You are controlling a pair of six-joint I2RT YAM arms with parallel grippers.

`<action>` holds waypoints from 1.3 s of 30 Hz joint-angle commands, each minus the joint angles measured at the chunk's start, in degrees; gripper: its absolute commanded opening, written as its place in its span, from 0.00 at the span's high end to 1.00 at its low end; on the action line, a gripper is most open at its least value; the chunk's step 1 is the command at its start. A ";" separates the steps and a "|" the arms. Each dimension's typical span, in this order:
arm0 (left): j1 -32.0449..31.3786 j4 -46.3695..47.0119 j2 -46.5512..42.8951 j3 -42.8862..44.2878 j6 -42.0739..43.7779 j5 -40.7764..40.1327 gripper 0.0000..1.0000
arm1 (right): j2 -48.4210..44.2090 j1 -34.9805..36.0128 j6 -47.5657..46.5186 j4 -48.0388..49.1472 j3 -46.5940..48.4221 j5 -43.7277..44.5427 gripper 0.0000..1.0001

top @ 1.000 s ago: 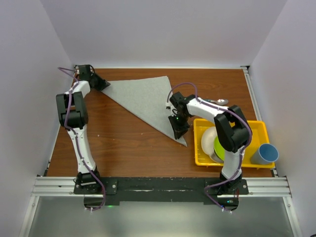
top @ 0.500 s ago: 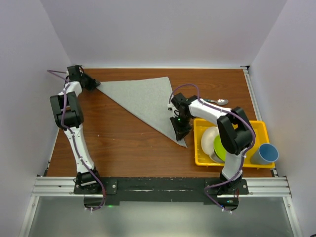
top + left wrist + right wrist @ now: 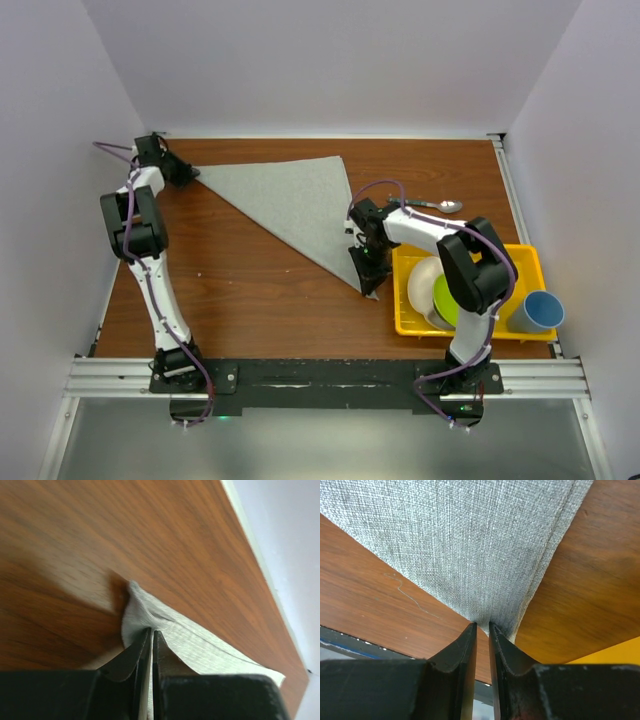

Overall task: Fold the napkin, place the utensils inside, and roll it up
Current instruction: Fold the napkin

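Observation:
The light grey napkin [image 3: 290, 200] lies folded into a triangle on the wooden table. My left gripper [image 3: 192, 173] is shut on its far-left corner, and the left wrist view shows the cloth [image 3: 200, 647] pinched between the jaws of that gripper [image 3: 151, 632]. My right gripper [image 3: 367, 280] is shut on the near tip, and in the right wrist view the cloth [image 3: 470, 540] runs into that gripper [image 3: 482, 626]. The silver spoon [image 3: 440, 206] lies on the table to the right of the napkin, behind the tray.
A yellow tray [image 3: 530, 255] at the right holds a white bowl [image 3: 425, 285] and a green plate [image 3: 445, 298]; its corner shows in the right wrist view [image 3: 620, 652]. A blue cup [image 3: 535, 312] stands in it. White walls enclose the table.
My left gripper has pulled the napkin's corner left toward the far-left table corner. My right gripper has shifted slightly nearer, toward the tip. The napkin lies stretched flatter.

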 commanded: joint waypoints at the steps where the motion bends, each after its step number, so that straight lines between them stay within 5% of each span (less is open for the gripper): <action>1: 0.65 -1.12 0.94 1.51 3.97 -3.00 0.87 | -1.46 0.75 1.98 -2.30 4.27 1.20 0.80; 10: -5.76 -3.40 -12.14 -2.96 4.23 -7.47 0.73 | 2.99 1.63 2.25 -0.56 17.37 -1.70 0.63; 17: -13.50 6.95 -20.50 -21.03 -0.23 6.03 0.74 | 16.87 1.63 4.80 3.85 38.15 -13.56 0.55; 24: -20.36 13.56 -26.47 -32.40 -2.28 11.86 0.97 | 30.15 1.55 12.42 14.61 51.74 -26.82 0.68; 29: -21.15 11.63 -27.54 -36.36 0.18 15.01 1.00 | 33.16 1.63 17.62 21.50 51.76 -31.85 0.85; 39: -21.06 6.18 -28.24 -40.67 6.16 15.46 1.00 | 33.61 1.63 18.42 26.34 45.86 -33.52 0.89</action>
